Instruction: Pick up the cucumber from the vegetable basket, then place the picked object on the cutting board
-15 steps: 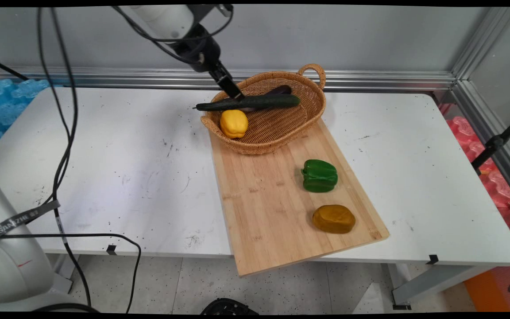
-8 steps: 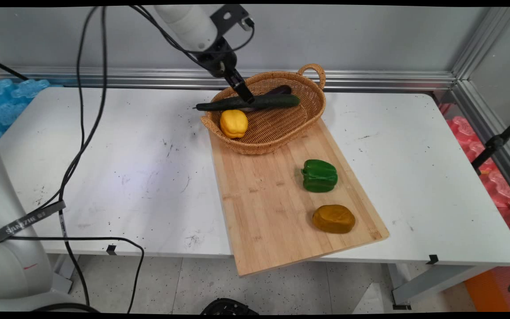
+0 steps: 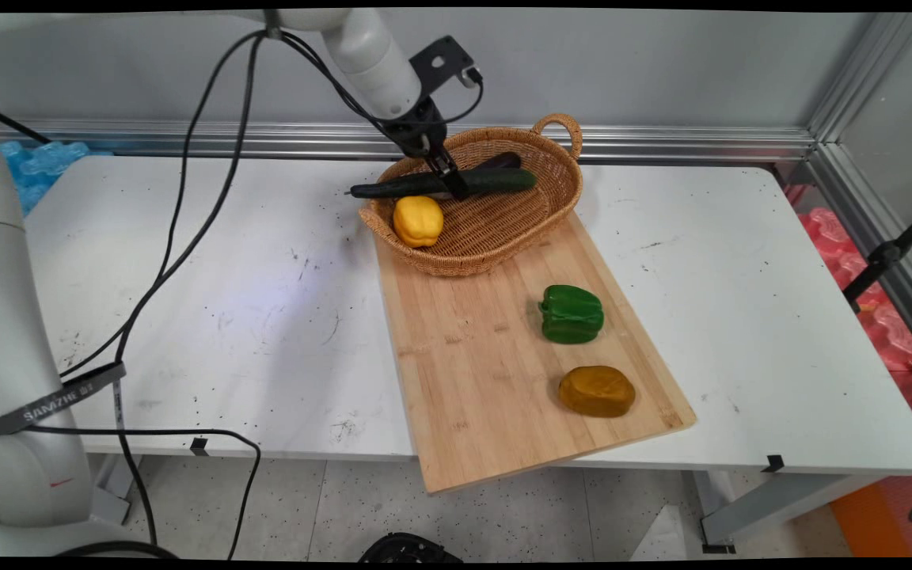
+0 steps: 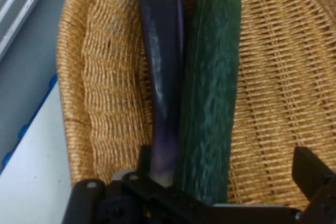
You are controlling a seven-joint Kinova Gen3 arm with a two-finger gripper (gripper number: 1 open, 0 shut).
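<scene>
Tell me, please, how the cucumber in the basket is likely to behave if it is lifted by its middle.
The cucumber looks straight, so probably stiff. It overhangs the basket rim and could seesaw. It lies beside the eggplant, which may be nudged.

You see a long dark green cucumber (image 3: 456, 183) lying across the wicker basket (image 3: 503, 237), its stem end overhanging the basket's left rim. A glossy purple eggplant (image 4: 161, 77) lies touching it lengthwise, on the side nearer the basket's far rim.
</scene>
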